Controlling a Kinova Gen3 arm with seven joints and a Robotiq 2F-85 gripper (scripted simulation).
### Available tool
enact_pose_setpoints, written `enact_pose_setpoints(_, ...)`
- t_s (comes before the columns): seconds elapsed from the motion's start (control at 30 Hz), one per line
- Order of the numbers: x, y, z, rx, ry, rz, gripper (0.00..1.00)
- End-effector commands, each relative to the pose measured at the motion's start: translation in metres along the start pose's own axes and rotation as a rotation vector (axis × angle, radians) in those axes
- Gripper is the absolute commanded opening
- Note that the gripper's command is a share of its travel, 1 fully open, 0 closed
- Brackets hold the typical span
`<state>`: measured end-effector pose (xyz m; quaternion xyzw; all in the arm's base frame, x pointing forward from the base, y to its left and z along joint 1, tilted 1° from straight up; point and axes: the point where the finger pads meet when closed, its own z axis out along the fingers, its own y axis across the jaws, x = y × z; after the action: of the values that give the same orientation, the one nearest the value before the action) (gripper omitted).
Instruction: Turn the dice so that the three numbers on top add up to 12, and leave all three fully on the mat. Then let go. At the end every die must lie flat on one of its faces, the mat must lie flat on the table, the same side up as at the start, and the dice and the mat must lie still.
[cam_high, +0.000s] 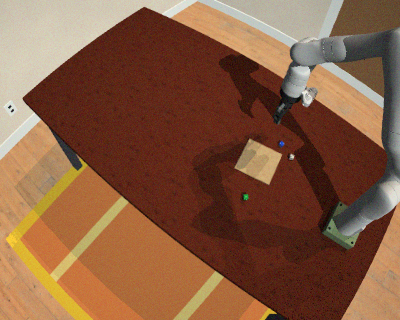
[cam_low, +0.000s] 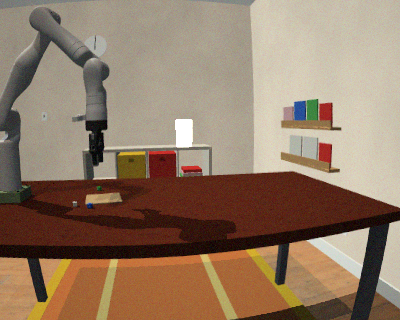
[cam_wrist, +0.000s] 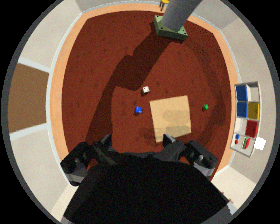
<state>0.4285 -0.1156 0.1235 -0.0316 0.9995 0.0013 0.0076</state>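
A tan square mat lies flat on the dark table. A blue die sits on the table just off the mat's far corner. A white die sits on the table to the mat's right. A green die sits on the table in front of the mat. None of the three is on the mat. My gripper is open and empty, high above the table, beyond the blue die. In the wrist view the mat, the blue die, the white die and the green die all show far below. The dice's top faces are too small to read.
The arm's green base stands near the middle of the table's right end. Behind the table in the exterior view, a low shelf holds yellow and red bins. Wall shelves carry coloured blocks.
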Motion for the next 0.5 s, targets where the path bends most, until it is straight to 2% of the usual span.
enact_pose_setpoints(0.0,-0.001,0.0,-0.001,0.001,-0.002,0.0,1.0)
enact_pose_setpoints(0.3,-0.001,0.0,0.0,0.001,-0.002,0.0,1.0)
enact_pose_setpoints(0.47,-0.001,0.0,0.011,0.001,-0.002,0.001,1.0)
